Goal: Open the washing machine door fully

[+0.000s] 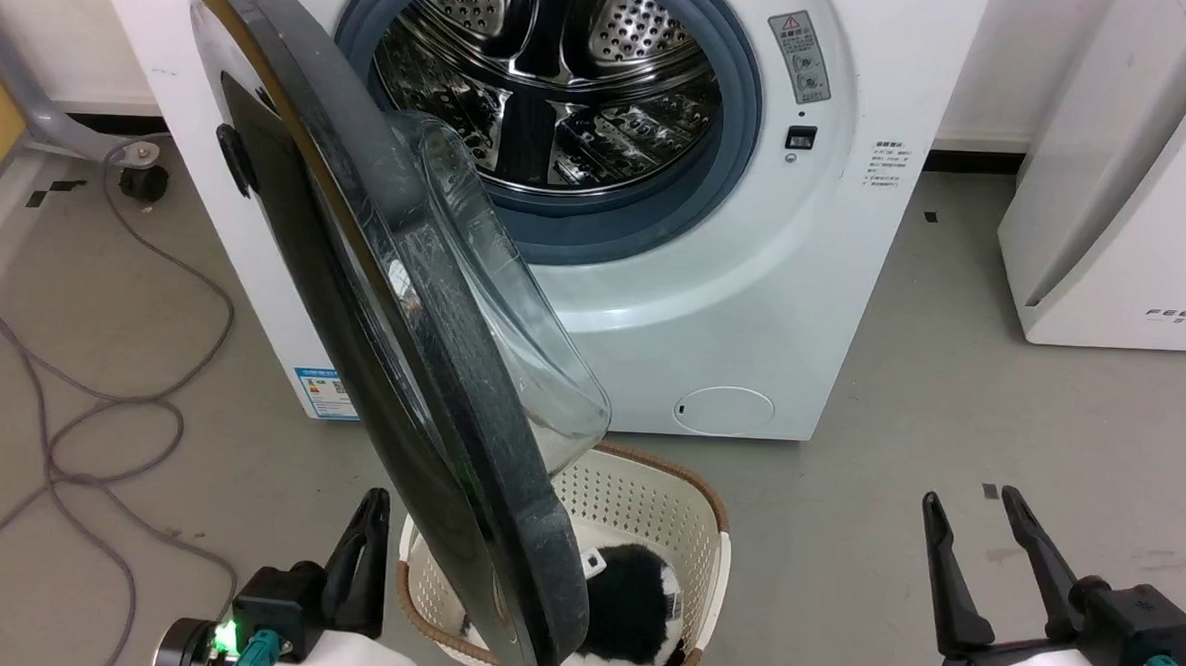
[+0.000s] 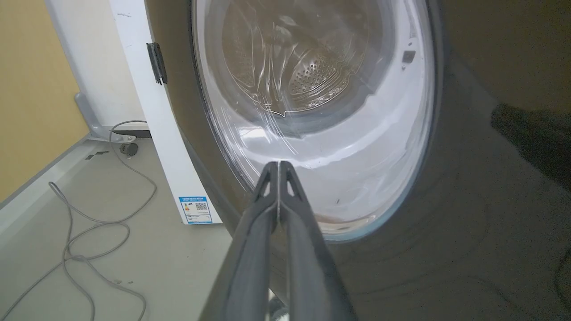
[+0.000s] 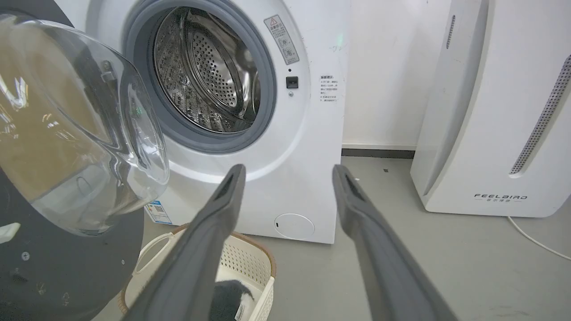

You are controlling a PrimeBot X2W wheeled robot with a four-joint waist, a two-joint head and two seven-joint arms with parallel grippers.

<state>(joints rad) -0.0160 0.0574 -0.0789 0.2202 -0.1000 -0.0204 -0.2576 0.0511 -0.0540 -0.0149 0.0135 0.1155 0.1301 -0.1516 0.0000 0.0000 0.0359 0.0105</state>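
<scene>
The washing machine (image 1: 754, 310) and the white unit (image 3: 490, 111) beside it, marked FEELBIRD, stand on the floor. The washing machine door (image 1: 381, 364) hangs about half open on its left hinge, over a laundry basket (image 1: 646, 495). I judge it needs more swing to be fully open. The left gripper (image 2: 279, 164), fingers pressed together on nothing, points at the door's outer face. The right gripper (image 1: 973, 498) waits with fingers spread, well apart from the door. The warning sticker (image 1: 800, 57) and blue label (image 1: 322, 391) are too small to read.

The washing machine door (image 1: 381, 364) hides part of the basket (image 1: 707, 523); the warning label (image 1: 799, 57) is too small to read.
</scene>
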